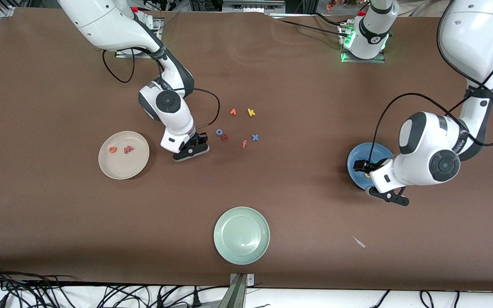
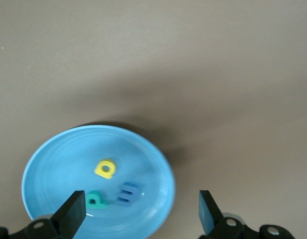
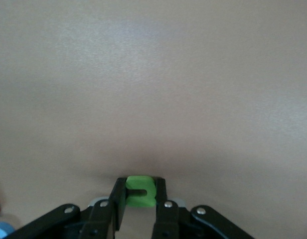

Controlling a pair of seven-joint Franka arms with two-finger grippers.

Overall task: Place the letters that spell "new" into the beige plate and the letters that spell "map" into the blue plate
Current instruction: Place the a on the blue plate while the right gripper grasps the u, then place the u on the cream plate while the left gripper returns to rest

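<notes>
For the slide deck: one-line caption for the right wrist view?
Right tool shut on the green letter, low over the bare brown table.

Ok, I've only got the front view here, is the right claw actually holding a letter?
Observer: Yes, the right claw is shut on the green n.
Operator: The left arm hides most of the blue plate. What's in it?
Observer: The blue plate holds the yellow a, the teal p and the blue m, lying apart from each other.
Operator: Is the left claw open?
Observer: The left claw is wide open and empty over the plate's rim.
</notes>
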